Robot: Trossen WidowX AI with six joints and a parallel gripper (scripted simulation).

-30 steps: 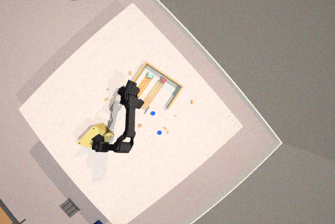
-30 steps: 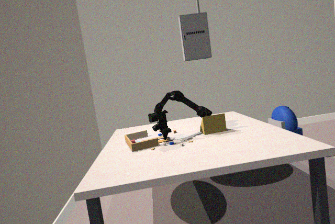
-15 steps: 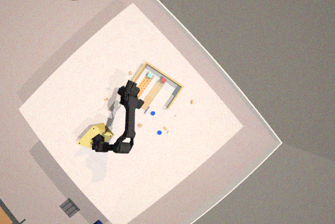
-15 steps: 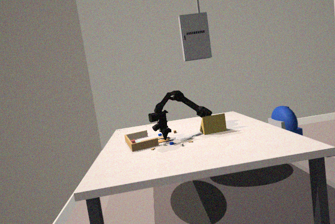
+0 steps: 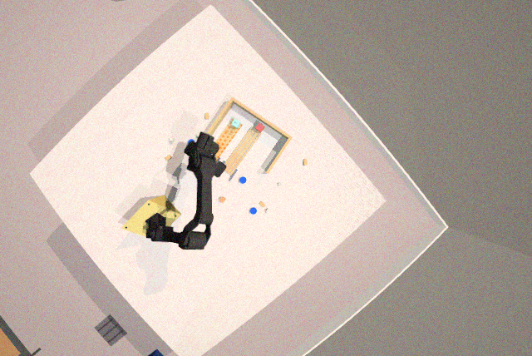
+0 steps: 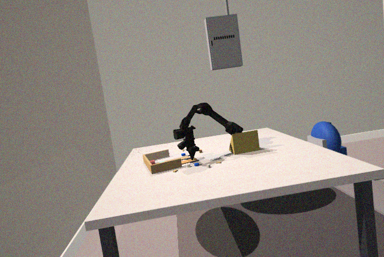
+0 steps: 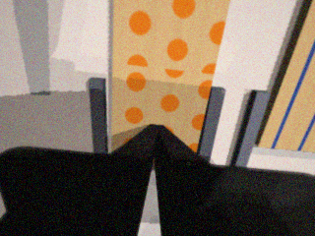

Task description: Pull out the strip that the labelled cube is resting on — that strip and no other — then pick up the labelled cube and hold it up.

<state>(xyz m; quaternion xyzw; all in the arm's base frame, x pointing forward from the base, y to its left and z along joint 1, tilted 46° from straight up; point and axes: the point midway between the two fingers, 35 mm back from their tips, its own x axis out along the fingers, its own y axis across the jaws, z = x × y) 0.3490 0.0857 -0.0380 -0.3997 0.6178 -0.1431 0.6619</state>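
Observation:
My gripper is shut with its fingertips together and nothing seen between them. It points down over the near part of the orange-dotted strip; whether it touches the strip cannot be told. A cyan cube with a faint pale mark sits at that strip's far end. A red cube sits at the far end of the lined strip, which lies beside it. Both strips lie only partly within the wooden-walled bay. The arm hides the dotted strip's near end in the top view.
Grey upright posts flank the dotted strip's near end. Blue discs and small tan blocks lie around the bay. A yellow wedge stands by the arm's base.

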